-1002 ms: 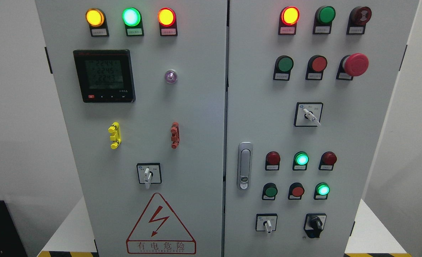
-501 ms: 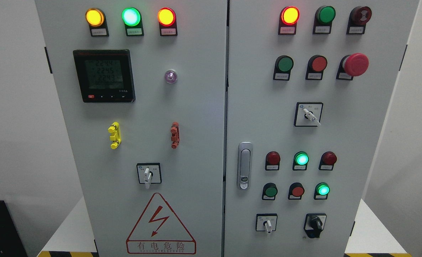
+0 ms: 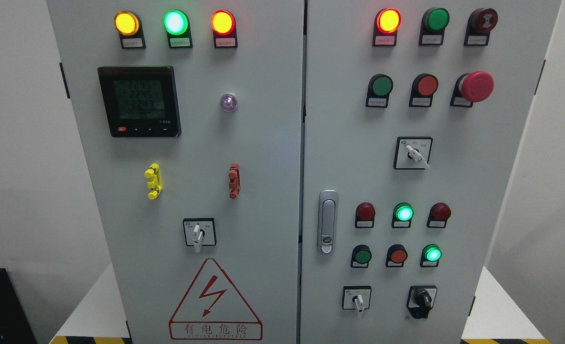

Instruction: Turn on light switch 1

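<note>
Light switch 1 unidentifiable among selector knobs [image 3: 196, 234] on grey cabinet [image 3: 263, 143], labels too small, both hands out of view

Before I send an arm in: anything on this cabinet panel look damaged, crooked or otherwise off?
Nothing looks damaged or loose. One difference: the selector switch on the upper right door points down to the right, while the selectors at and point straight down. That may just be its set position. No robot hand is in view.

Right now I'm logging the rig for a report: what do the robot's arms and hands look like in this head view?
Neither arm nor hand shows in this view, so their colours, shapes and cables cannot be described. The grey control cabinet with its lamps and switches is visible.
</note>
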`<state>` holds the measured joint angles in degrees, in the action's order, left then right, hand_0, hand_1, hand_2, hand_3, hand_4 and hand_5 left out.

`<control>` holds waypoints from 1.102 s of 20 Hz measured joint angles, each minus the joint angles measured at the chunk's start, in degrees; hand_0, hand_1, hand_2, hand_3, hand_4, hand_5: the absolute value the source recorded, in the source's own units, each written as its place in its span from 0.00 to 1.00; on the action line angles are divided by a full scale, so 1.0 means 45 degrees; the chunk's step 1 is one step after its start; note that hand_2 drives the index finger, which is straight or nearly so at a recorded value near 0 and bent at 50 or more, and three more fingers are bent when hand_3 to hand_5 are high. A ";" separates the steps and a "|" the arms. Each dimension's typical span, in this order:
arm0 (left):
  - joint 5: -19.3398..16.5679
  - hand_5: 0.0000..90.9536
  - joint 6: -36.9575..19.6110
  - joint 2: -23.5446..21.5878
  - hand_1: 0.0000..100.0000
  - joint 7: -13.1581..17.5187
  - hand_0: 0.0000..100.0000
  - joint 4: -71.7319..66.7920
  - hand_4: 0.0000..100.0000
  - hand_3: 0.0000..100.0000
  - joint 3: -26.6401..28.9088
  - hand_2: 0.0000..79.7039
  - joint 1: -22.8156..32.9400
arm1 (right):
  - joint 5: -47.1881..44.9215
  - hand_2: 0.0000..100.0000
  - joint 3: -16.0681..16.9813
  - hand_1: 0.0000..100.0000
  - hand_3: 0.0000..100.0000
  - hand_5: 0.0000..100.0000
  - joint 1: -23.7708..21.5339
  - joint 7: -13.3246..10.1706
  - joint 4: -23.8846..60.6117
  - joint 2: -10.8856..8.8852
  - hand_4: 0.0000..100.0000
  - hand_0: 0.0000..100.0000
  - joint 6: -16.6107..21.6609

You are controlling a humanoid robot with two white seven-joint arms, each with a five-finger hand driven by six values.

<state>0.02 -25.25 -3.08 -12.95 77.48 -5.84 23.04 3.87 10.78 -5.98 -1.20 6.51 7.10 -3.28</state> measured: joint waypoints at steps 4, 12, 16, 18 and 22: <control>-0.0002 0.86 0.0153 -0.0001 0.82 -0.0155 0.48 0.0529 0.87 0.79 -0.0268 0.66 -0.0018 | 0.0000 0.00 0.0000 0.00 0.00 0.00 0.0000 0.0000 0.0000 0.0000 0.00 0.00 0.0001; -0.0005 0.87 0.0482 0.0008 0.65 -0.0181 0.39 0.1427 0.89 0.82 -0.0607 0.72 -0.0193 | 0.0000 0.00 -0.0002 0.00 0.00 0.00 0.0000 0.0002 -0.0001 0.0000 0.00 0.00 0.0000; -0.0005 0.87 0.1195 0.0017 0.63 -0.0181 0.36 0.2061 0.89 0.82 -0.0707 0.72 -0.0357 | 0.0000 0.00 -0.0003 0.00 0.00 0.00 0.0000 0.0002 0.0000 0.0000 0.00 0.00 0.0001; -0.0005 0.87 0.1441 0.0023 0.63 -0.0182 0.35 0.2427 0.89 0.83 -0.0746 0.72 -0.0433 | 0.0000 0.00 -0.0003 0.00 0.00 0.00 0.0000 0.0001 0.0000 0.0000 0.00 0.00 0.0001; -0.0005 0.87 0.1843 0.0010 0.61 -0.0182 0.33 0.3228 0.90 0.83 -0.0791 0.73 -0.0556 | 0.0000 0.00 -0.0004 0.00 0.00 0.00 0.0000 0.0001 0.0000 0.0000 0.00 0.00 0.0001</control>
<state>0.00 -16.96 -3.03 -13.77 92.01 -9.40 20.53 3.87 10.77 -5.98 -1.20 6.51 7.11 -3.27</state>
